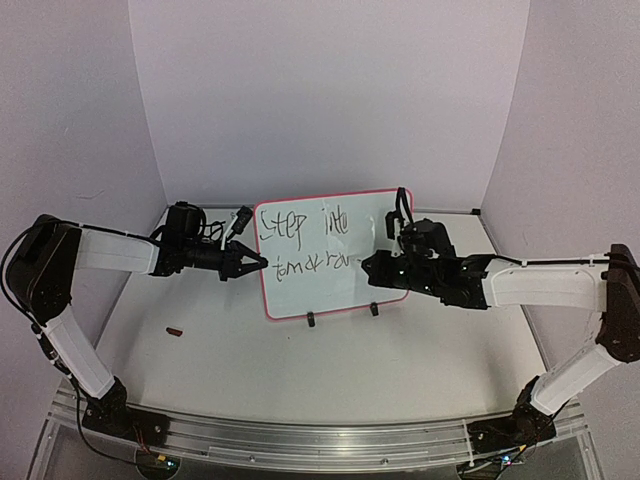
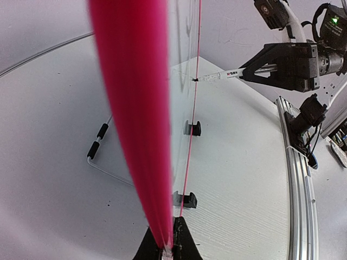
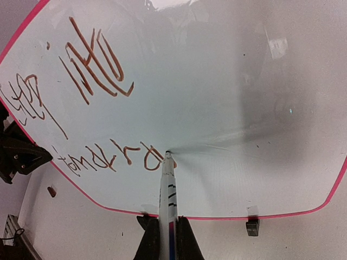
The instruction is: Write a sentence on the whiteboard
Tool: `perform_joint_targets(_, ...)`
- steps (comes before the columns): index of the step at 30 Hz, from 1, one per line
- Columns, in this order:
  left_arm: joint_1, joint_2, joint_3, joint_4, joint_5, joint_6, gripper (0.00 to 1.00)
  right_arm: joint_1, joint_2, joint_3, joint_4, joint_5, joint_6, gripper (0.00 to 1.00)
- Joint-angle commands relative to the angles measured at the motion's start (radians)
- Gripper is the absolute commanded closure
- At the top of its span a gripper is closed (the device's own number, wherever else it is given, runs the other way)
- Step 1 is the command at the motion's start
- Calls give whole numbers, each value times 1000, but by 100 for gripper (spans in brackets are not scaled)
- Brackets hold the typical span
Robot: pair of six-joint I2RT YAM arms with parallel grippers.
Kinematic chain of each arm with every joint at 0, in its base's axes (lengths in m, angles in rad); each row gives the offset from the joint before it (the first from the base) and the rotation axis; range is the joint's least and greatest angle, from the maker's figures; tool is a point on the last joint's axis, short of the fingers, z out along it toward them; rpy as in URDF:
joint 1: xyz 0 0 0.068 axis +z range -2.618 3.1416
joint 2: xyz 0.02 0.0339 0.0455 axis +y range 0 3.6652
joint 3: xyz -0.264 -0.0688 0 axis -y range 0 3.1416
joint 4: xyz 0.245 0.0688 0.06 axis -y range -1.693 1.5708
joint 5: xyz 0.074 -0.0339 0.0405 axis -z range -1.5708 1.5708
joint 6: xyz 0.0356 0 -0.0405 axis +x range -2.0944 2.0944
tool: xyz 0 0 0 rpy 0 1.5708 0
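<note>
The right gripper (image 3: 167, 223) is shut tight on a marker (image 3: 167, 184). The marker points away from the gripper. Its tip touches the whiteboard (image 3: 233, 103) just after the last letter of the bottom line.

The left gripper (image 2: 167, 246) is shut too. It pinches the pink left edge of the whiteboard and holds it steady. The whiteboard stands up, leaning back a bit, near the middle of the table (image 1: 300, 380). It sits on two small black clips (image 1: 310, 320) at its bottom edge.

The sentence (image 3: 116, 154) has two lines. The top line says "Step into". The bottom line looks like "tomorro" so far. I think most of the writing is done. The right half of the whiteboard is bare, so there is room for more. I cannot tell if more words are meant to come.

Some things are hard to see. From above, the right arm covers the right side of the whiteboard. The last letters are squiggly and hard to read. The left wrist camera sees the whiteboard edge-on, as a blurry pink stripe with no words. A small dark red thing (image 1: 175, 329) lies on the table to the left. I cannot tell what it is.
</note>
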Motion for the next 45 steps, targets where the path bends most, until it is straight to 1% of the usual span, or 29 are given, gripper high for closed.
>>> perform_joint_targets(1,-4,6,-11,-60,-139,49,100,-3,-29,15,15,40,1,100)
perform_joint_targets(13,-3,11,-10,-59,-137,50,100,-3,-57,-50,9,50,45,100)
perform_joint_targets(32,-3,8,-11,-60,-139,49,100,-3,-55,28,5,76,-13,100)
perform_joint_targets(41,-3,10,-11,-59,-140,49,100,-3,-46,30,4,78,-15,100)
perform_joint_targets(45,-3,11,-13,-59,-141,51,100,-3,-75,15,4,65,-23,100)
